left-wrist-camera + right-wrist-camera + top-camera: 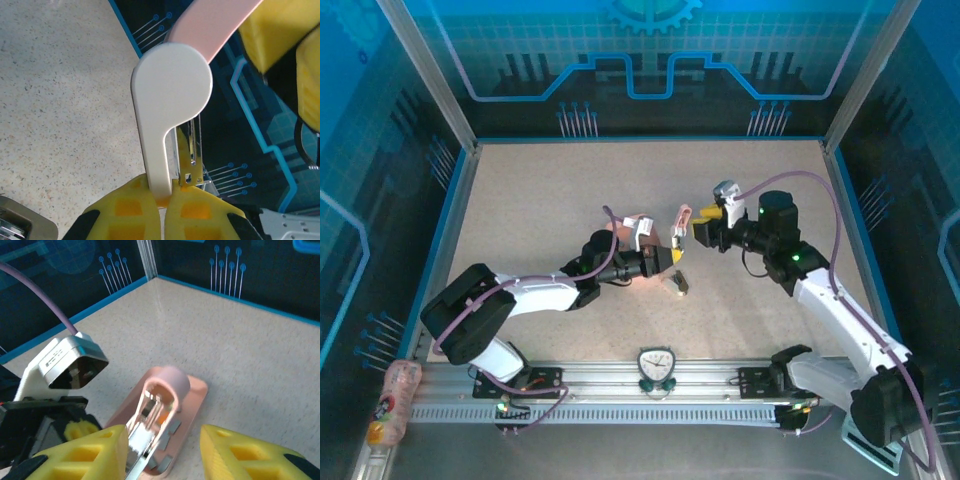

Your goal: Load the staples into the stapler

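Observation:
My left gripper (pixel 670 257) (pixel 167 189) is shut on the stapler (pixel 681 219), pinching the narrow end of its white base (pixel 170 85) and holding it off the table. The pink lid (pixel 210 25) (pixel 170 377) is swung open, baring the metal channel (pixel 192 157). My right gripper (pixel 704 229) (pixel 162 434) is open at the lid's free end; its left finger (pixel 95 450) is close to the metal part and its right finger (pixel 245 455) stands apart. The staples (pixel 173 427), grey strips, lie in a pink tray (pixel 197 390) below the stapler.
A small dark and pale object (pixel 678 283) lies on the table just in front of the left gripper. The left arm covers most of the pink tray (pixel 615 231) from above. Blue walls (pixel 640 100) enclose the speckled table (pixel 540 200).

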Available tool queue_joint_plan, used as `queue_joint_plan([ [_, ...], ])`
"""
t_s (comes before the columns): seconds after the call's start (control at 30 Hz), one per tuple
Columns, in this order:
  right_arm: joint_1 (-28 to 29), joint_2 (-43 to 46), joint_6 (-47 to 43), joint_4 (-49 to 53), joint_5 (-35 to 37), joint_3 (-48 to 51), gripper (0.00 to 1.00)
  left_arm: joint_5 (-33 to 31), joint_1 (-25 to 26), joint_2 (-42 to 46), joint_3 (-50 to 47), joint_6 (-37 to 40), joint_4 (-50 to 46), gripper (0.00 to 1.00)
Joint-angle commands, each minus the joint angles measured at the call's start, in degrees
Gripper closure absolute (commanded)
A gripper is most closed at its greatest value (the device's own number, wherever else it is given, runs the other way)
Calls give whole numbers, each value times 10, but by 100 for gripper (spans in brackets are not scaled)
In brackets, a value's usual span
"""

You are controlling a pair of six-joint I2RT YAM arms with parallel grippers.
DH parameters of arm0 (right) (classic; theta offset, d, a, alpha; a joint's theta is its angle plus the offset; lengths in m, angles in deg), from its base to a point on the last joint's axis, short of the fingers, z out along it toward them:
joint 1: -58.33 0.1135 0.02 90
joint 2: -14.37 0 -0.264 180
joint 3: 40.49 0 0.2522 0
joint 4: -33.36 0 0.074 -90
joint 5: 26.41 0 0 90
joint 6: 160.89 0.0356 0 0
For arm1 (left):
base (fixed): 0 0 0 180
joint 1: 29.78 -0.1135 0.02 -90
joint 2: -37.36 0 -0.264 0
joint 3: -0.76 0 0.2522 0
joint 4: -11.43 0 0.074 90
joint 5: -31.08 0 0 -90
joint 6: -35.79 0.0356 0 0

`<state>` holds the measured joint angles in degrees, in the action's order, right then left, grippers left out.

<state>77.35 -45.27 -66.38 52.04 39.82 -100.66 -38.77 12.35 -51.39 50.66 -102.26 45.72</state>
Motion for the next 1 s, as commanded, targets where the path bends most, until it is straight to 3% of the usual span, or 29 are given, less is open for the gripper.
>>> queue_joint_plan([
  [0.0,-9,9,88,34,-20,-4,58,-23,4,5,-3,-22,28,100],
  [0.33,55,-37,243,118,72,-74,54,-24,6,3,-3,-17,25,100],
  [0.43,92,-50,231,142,115,-93,53,-25,6,3,-3,-17,23,100],
  [0.7,125,-81,238,177,196,-124,52,-24,7,5,-4,-13,22,100],
  [0.97,143,-114,245,158,189,-135,51,-22,10,4,-4,-12,24,100],
])
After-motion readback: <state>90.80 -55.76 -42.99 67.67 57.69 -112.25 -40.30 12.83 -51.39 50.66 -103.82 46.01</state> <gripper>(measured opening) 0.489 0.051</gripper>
